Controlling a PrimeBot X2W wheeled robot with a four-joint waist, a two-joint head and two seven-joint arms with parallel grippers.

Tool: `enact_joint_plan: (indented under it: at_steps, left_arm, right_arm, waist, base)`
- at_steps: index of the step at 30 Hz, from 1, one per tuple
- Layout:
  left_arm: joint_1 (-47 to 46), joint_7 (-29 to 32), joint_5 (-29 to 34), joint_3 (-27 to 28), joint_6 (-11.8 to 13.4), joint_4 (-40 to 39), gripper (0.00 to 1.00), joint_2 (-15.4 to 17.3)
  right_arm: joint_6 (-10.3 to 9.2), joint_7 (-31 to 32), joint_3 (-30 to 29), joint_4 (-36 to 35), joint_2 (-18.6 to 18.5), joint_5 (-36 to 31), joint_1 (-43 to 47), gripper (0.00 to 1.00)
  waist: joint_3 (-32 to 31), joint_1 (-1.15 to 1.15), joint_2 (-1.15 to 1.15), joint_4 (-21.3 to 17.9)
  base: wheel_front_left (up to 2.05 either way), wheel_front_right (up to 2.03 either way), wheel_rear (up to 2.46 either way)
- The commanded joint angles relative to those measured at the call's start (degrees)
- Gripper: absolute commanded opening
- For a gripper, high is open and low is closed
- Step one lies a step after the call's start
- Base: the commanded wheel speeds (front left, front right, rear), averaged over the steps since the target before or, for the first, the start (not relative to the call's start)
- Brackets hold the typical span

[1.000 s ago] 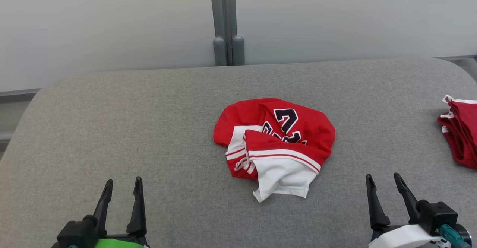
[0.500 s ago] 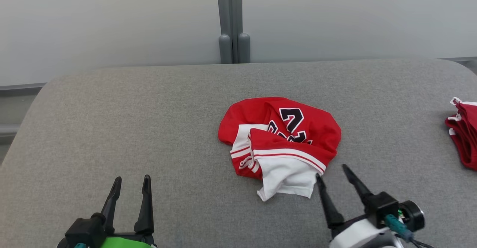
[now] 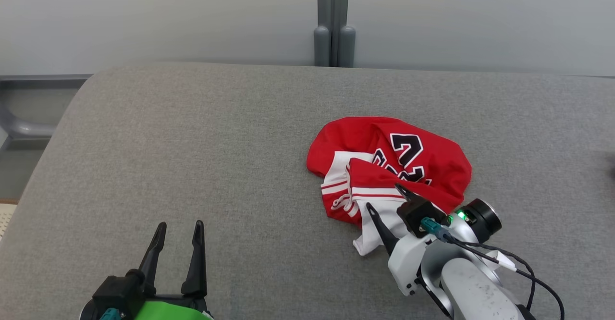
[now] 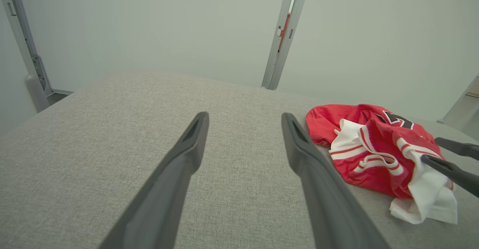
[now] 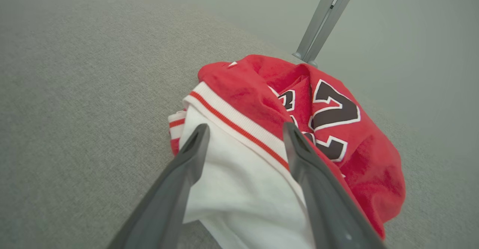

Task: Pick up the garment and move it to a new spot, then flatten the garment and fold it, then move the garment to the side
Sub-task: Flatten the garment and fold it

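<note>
A crumpled red and white fabric garment with black numerals (image 3: 389, 166) is laid on the grey cloth-covered surface (image 3: 192, 142), on the near side of the grey upright post (image 3: 331, 22) and slightly to its right. The right arm's long dark fingers (image 3: 382, 226) are held spread over the garment's white part, with nothing pinched. The left arm's long dark fingers (image 3: 196, 257) are spread and empty, nearer than the post and to its left.
</note>
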Motion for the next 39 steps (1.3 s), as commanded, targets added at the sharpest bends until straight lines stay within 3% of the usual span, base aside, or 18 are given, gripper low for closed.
enact_joint_plan:
  at_steps: [1, 9, 17, 18, 19, 20, 32, 39]
  left_arm:
    - [-1.11, -0.17, -0.11, -0.10, -0.15, -0.01, 1.00, -0.02]
    - [-1.35, -0.16, -0.29, -0.37, -0.16, 0.11, 1.00, -0.21]
    - [-1.71, -0.17, -0.31, -0.60, -0.16, 0.13, 1.00, -0.34]
    - [-1.70, -0.16, -0.31, -0.70, -0.16, 0.15, 1.00, -0.36]
    - [-1.66, -0.16, -0.33, -0.80, -0.16, 0.18, 1.00, -0.37]
    - [-1.60, -0.16, -0.35, -0.84, -0.16, 0.20, 1.00, -0.37]
    - [-0.86, -0.16, -0.20, -0.58, -0.16, 0.29, 1.00, -0.43]
    - [-0.04, -0.17, -0.12, -0.10, -0.16, -0.15, 1.00, -0.46]
  right_arm:
    - [-0.11, 0.29, 0.21, 0.98, -0.07, -0.63, -1.04, 1.00]
    - [-0.11, -1.12, 4.53, 1.87, -0.18, 2.05, -2.70, 1.00]
    - [-0.11, 1.38, 1.04, 3.06, -0.11, -3.08, -3.47, 1.00]
    - [-0.11, 1.85, 0.51, 3.20, -0.12, -3.17, -3.41, 0.93]
    - [-0.12, 2.04, -0.20, 3.14, -0.18, -3.55, -3.39, 0.34]
    - [-0.11, 2.11, -0.84, 2.97, -0.18, -3.58, -3.29, 0.00]
    - [-0.11, -5.02, -5.04, -7.74, -0.20, 5.24, -8.99, 0.00]
    - [-0.11, -5.82, -14.34, -15.16, -0.17, 3.07, -6.51, 0.00]
  waist:
    - [1.15, 0.00, 0.00, 1.17]
    - [1.67, 0.00, 0.00, 2.31]
    - [1.67, 0.00, 0.00, 2.09]
    - [1.66, 0.00, 0.00, 2.08]
    - [1.65, 0.00, 0.00, 2.08]
    - [1.63, 0.00, 0.00, 2.07]
    - [0.37, 0.00, 0.00, 0.17]
    - [-0.24, 0.00, 0.00, -1.38]
  base:
    - [0.00, 0.00, 0.00]
    - [0.00, 0.00, 0.00]
    - [0.00, 0.00, 0.00]
    - [0.00, 0.00, 0.00]
    - [0.00, 0.00, 0.00]
    - [0.00, 0.00, 0.00]
    - [0.00, 0.00, 0.00]
    - [0.00, 0.00, 0.00]
